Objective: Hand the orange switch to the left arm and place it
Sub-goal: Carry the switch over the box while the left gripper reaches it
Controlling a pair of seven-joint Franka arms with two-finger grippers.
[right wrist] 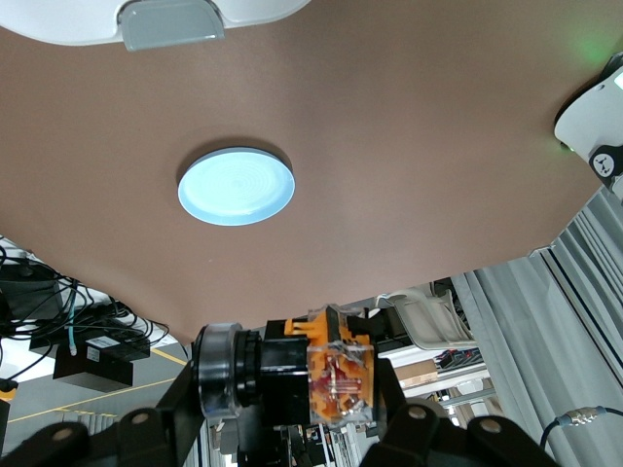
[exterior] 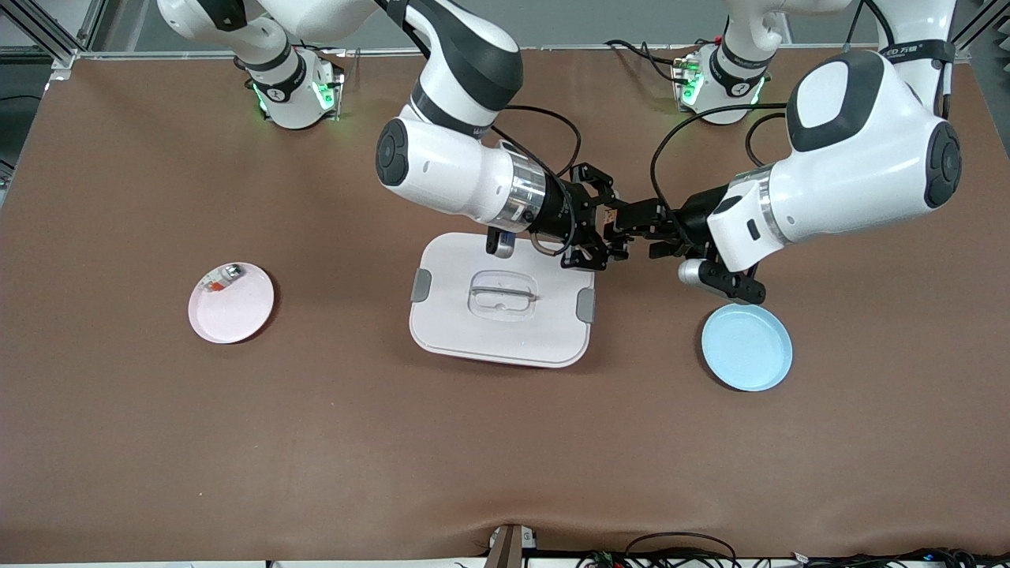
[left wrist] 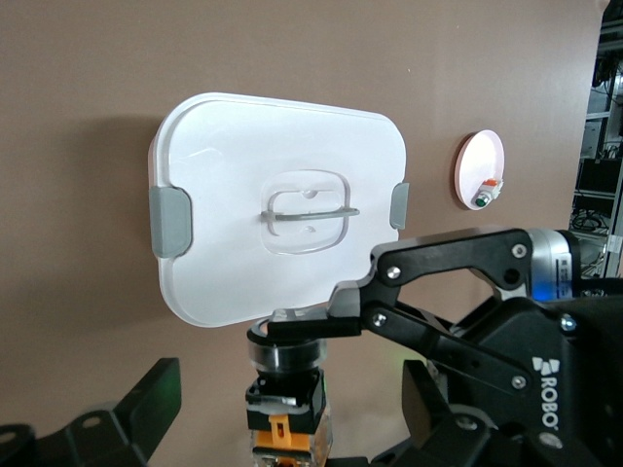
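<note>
Box: large white lidded container, mid-table. Blue plate: empty, toward the right arm's end. Pink plate: toward the left arm's end, holding a small silvery part. Right gripper: over the box's corner, clenched on the orange switch. Left gripper: released, fingers wide around the switch. Switch: likely light, rigid, smooth; best taken on its free body end.

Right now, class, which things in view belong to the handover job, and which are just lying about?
Job:
orange switch, held in the shut right gripper
open left gripper beside it
box

Lying about:
pink plate with a small part
blue plate
</note>
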